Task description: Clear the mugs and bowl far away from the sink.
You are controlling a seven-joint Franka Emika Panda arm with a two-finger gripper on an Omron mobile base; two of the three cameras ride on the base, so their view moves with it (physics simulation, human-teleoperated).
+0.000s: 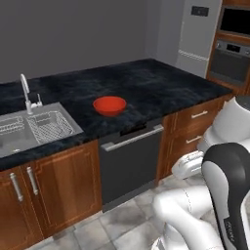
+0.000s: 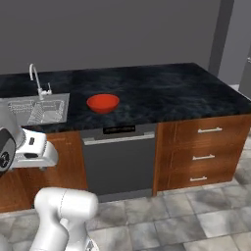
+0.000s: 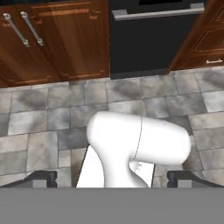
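The red bowl point(image 1: 110, 105) point(image 2: 103, 103) sits upright on the dark counter point(image 1: 156, 88) point(image 2: 166, 93), a short way right of the sink point(image 1: 14, 144) point(image 2: 65, 105). Inside the steel sink lies a wire rack point(image 1: 49, 125) point(image 2: 39, 112), and a curved faucet point(image 1: 24, 90) point(image 2: 34, 76) stands behind it. No mugs are in view. My gripper point(image 3: 113, 179) hangs low in front of the cabinets and points down at the tiled floor. It is open, with its fingertips point(image 3: 43, 177) far apart and nothing between them.
A black dishwasher point(image 1: 129, 161) point(image 2: 117, 159) point(image 3: 148, 35) sits under the counter below the bowl, flanked by wooden cabinet doors point(image 1: 53, 190) point(image 3: 52, 39) and drawers point(image 2: 206, 152). A wall oven point(image 1: 229, 61) and a fridge point(image 1: 195, 34) stand at the far right.
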